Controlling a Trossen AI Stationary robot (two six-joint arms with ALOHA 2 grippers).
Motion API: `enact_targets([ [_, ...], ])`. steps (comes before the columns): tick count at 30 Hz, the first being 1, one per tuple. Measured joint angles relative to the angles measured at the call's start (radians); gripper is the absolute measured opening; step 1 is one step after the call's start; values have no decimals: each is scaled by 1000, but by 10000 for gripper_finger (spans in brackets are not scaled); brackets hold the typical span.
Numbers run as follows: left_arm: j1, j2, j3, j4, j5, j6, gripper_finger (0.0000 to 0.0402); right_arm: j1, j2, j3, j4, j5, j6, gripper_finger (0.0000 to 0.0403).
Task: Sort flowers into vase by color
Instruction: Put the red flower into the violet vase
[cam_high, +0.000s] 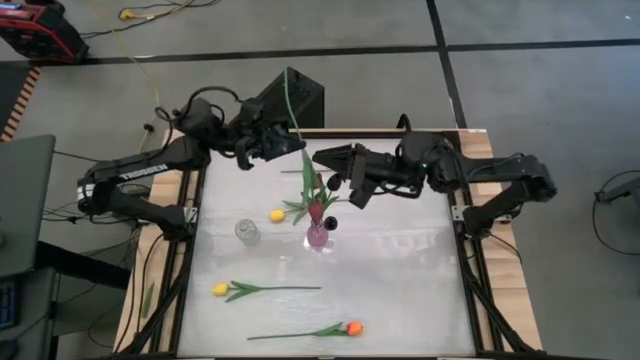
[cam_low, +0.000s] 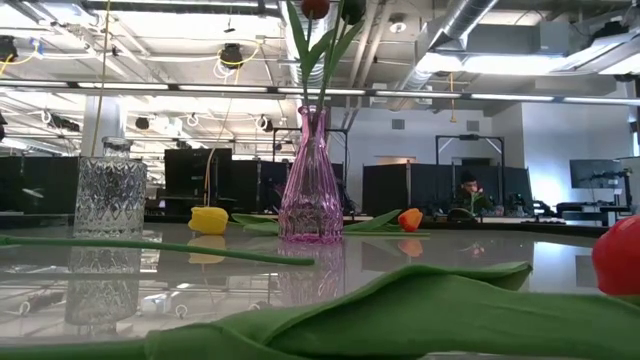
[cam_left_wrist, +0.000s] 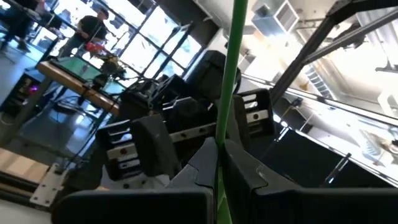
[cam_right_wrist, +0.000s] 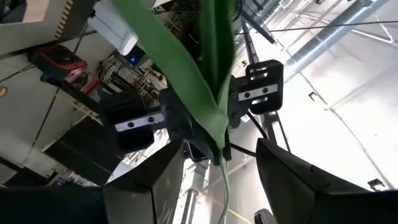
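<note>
My left gripper (cam_high: 288, 146) (cam_left_wrist: 217, 163) is above the table's far edge, shut on a long green tulip stem (cam_high: 293, 105). Which head belongs to that stem I cannot tell. My right gripper (cam_high: 322, 168) (cam_right_wrist: 217, 182) is open just to its right, with a finger on either side of that flower's leaf (cam_right_wrist: 186, 74), not touching it. Below them the pink vase (cam_high: 317, 238) (cam_low: 312, 190) stands upright and holds dark maroon tulips (cam_low: 352, 10). On the table lie two yellow tulips (cam_high: 277, 215) (cam_high: 220, 289) and two orange tulips (cam_high: 353, 328). My left gripper pinches the thin green stem (cam_left_wrist: 222, 134) between its two shut fingers, which lie across it. The stem is lifted clear of the table. Its bare free end (cam_high: 287, 78) points past the far edge, and its leafy part runs toward the pink vase.
A clear cut-glass vase (cam_high: 247, 232) (cam_low: 110, 200) stands left of the pink one. A black box (cam_high: 300, 95) sits beyond the far edge. One orange tulip's leaf (cam_low: 400, 310) fills the low view's foreground. People stand at benches in the room behind.
</note>
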Motion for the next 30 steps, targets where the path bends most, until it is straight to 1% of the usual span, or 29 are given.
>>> enact_targets([
  [3,10,4,0,7,-3,0,0,-21,11,-1,9,-33,-1,227],
  [5,16,4,0,7,-7,-2,0,-33,27,0,39,-81,5,227],
  [10,17,10,0,-2,-8,-11,0,-47,65,-1,83,-98,-12,224],
  [13,16,9,0,-13,-8,-14,0,-56,92,-1,142,-114,-13,212],
  [16,16,9,0,-31,-9,-26,0,-67,116,-1,178,-114,-13,184],
  [18,16,9,0,-33,-8,-38,0,-67,122,-1,182,-106,-12,154],
  [20,16,9,0,-33,-8,-54,0,-65,122,-1,184,-89,-3,116],
  [24,19,9,0,-36,-5,-75,3,-49,113,-1,182,-66,73,29],
  [27,35,9,-1,-34,5,-75,12,-39,96,-1,151,-65,126,25],
  [30,79,-3,-1,-31,35,-70,27,-32,74,-1,120,-60,225,28],
])
